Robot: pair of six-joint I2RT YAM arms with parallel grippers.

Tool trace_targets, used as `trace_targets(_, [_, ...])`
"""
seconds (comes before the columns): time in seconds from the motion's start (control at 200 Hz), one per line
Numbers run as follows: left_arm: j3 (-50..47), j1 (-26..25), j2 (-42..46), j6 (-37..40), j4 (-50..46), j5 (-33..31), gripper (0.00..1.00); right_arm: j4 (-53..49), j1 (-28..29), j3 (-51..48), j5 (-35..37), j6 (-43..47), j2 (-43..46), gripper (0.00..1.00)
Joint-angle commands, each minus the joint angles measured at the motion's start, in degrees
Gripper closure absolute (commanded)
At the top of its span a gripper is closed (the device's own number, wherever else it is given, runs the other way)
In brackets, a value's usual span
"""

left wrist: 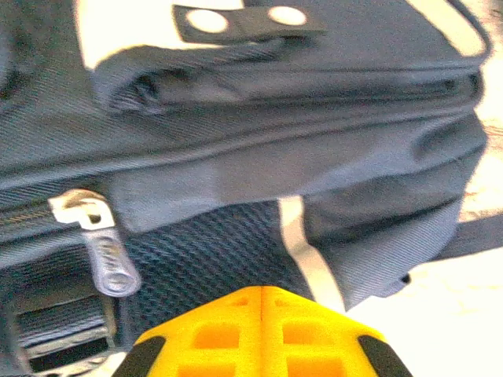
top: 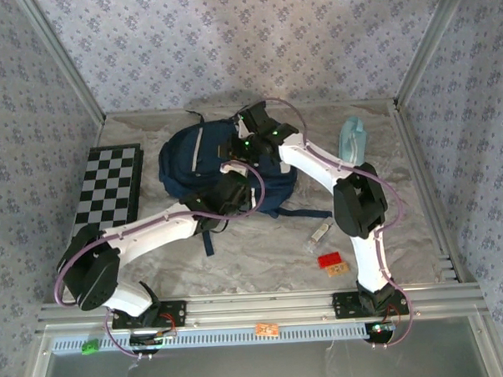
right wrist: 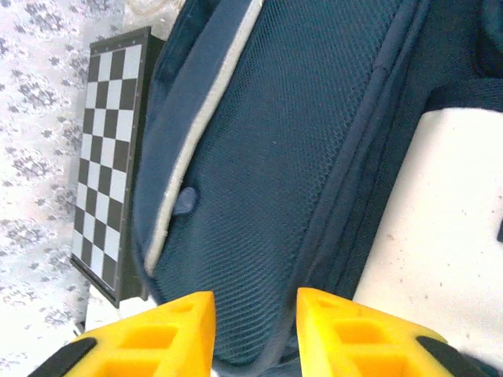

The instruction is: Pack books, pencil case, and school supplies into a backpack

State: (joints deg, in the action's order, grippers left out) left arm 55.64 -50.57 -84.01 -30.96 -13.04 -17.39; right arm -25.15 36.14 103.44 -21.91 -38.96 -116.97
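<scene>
Three walls (top: 229,47) carry pale wallpaper with a small blue-grey flower print; metal posts (top: 62,59) edge the sandy, mottled bench (top: 263,263).

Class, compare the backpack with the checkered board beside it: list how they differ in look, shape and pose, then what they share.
The backpack is navy fabric with white patches and a pale stripe; the checkered board is all black-and-white squares. The backpack is rounded and bulky; the checkered board is flat and rectangular. The backpack lies mid-table; the checkered board lies to its left. Both rest on the table.
</scene>
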Motion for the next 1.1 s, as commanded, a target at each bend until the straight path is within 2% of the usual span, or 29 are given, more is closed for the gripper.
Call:
trace_targets(0.0, [0.78, 2.13, 0.41, -1.83, -3.13, -3.55, 1.0, -1.73, -0.98, -3.91, 0.66, 1.31, 7.96, 0.59])
trace_targets(0.13, [-0.92, 4.64, 2.22, -0.45, -2.85, -3.54, 1.0, 4.32, -2.12, -14.98, 1.74, -3.27, 15.69, 0.54])
trace_targets(0.255, [-1.51, 5.01, 2.75, 2.31, -3.66, -1.34, 1.0, 6.33, -2.41, -19.48, 1.67, -5.19, 18.82, 0.52])
trace_targets(0.325, [-0.73, 5.1, 1.71, 3.09, -5.26, -1.15, 0.88, 6.3, -2.47, -20.43, 1.17, -6.63, 19.0, 0.51])
trace_targets(0.635, [6.16, 5.09, -7.21, 3.69, -9.77, -5.58, 0.65, 8.84, -2.67, -23.94, 1.32, -8.38, 20.4, 0.5])
trace_targets(0.889, [12.02, 5.65, -14.9, 0.64, -11.3, -11.12, 0.64, 11.79, -4.03, -27.17, 1.32, -9.98, 22.54, 0.5])
trace_targets(1.094, [12.13, 5.77, -16.44, -0.24, -7.55, -9.97, 0.67, 11.76, -4.43, -27.89, 2.08, -9.38, 23.79, 0.5])
